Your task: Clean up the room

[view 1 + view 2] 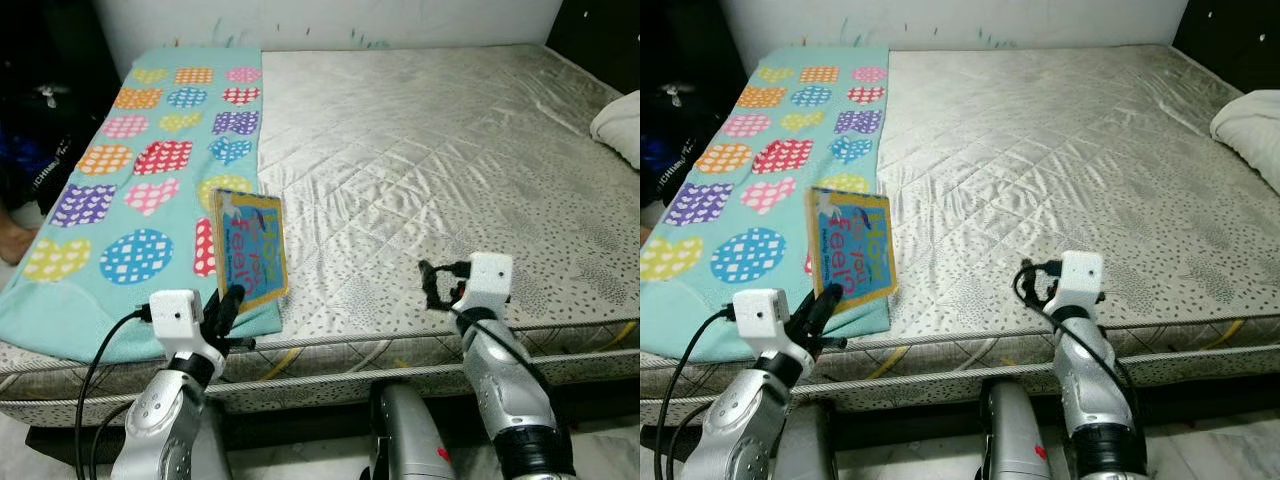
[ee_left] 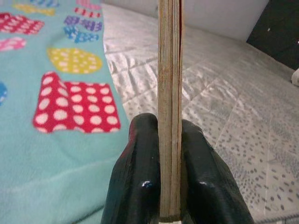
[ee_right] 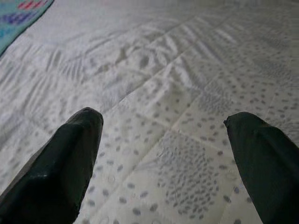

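A blue and yellow board book (image 1: 250,247) stands upright above the near edge of the bed, over the teal blanket (image 1: 120,180). My left gripper (image 1: 228,305) is shut on its lower edge; in the left wrist view the book's page edges (image 2: 169,107) rise between the two black fingers (image 2: 135,182). My right gripper (image 1: 436,285) hovers open over the bare grey mattress (image 1: 430,150) near the front edge, with nothing between its fingers (image 3: 65,163).
The teal blanket with colourful hearts covers the bed's left side. A white pillow (image 1: 620,125) lies at the far right. A dark bag (image 1: 45,150) and clutter sit on the floor left of the bed. A white wall (image 1: 330,20) runs behind.
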Tool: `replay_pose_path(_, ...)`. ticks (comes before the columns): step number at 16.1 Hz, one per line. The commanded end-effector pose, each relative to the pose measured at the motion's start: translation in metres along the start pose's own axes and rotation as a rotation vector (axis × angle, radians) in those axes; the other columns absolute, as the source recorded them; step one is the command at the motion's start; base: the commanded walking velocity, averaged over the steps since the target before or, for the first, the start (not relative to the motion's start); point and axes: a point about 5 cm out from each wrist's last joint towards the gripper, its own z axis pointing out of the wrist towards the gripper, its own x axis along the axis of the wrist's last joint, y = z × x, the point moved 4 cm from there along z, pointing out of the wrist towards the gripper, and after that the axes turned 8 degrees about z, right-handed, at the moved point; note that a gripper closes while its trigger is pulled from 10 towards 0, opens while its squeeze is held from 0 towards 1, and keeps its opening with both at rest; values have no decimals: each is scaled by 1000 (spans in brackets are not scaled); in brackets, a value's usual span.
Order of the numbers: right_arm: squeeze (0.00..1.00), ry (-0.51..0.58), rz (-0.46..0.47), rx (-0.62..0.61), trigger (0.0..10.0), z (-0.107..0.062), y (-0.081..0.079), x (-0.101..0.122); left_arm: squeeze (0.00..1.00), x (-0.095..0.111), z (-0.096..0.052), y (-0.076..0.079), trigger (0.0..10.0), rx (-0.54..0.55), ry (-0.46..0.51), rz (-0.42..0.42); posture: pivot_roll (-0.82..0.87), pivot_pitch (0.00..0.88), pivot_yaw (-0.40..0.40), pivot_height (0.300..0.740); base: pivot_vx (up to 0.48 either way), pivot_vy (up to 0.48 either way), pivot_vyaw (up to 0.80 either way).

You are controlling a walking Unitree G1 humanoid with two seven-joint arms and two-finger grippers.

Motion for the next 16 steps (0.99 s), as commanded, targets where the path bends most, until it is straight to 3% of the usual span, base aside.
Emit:
replay_pose_path(1, 0, 37, 11, -15, 10000, 3, 2, 13, 0, 13, 6, 4, 0, -14, 57, 12, -73, 0, 3, 539, 0, 0, 0)
replay_pose_path(7, 0, 48, 24, -58, 10000, 7, 14, 19, 0, 5, 4, 16, 0, -48, 30, -13, -66, 0, 2, 622, 0, 0, 0)
replay_pose_path(16, 0, 73, 24, -90, 10000, 9, 22, 26, 0, 10, 10, 27, 0, -95, 42, -23, -70, 0, 9, 724, 0, 0, 0)
